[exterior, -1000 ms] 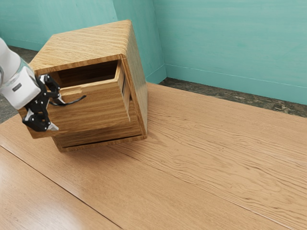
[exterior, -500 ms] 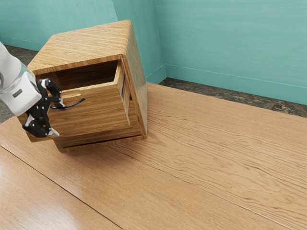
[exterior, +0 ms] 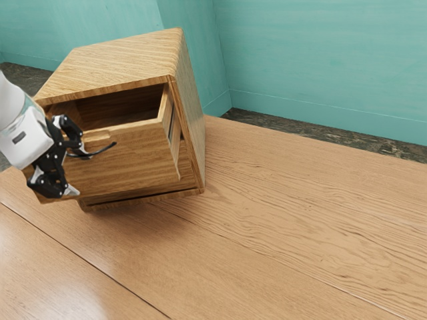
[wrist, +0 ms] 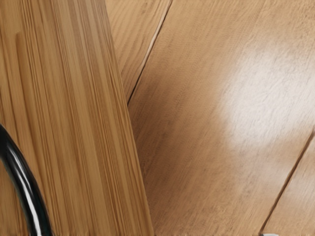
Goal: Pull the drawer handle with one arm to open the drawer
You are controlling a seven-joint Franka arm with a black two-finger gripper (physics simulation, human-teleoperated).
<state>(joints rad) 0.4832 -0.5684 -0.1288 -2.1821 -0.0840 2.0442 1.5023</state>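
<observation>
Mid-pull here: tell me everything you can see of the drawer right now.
The drawer is a light wooden box with strong grain, partly pulled out of the cabinet toward the exterior view's left. A dark gap shows behind its front panel, and one side wall is visible at its right. It sits in the cabinet's upper opening. A thin, glossy black curved handle stands off the front panel, and the pincer is at that handle's outer end.

We log a honey-brown wooden cabinet [exterior: 120,60], straight striped grain; its wooden drawer [exterior: 127,157] matches. Glossy black curved metal handle [exterior: 93,152] [wrist: 22,187]. Black two-finger gripper [exterior: 67,160], white robot arm [exterior: 20,130]. Tan plank table [exterior: 280,220], wavy grain, dark seams. Plain teal walls [exterior: 320,53].
</observation>
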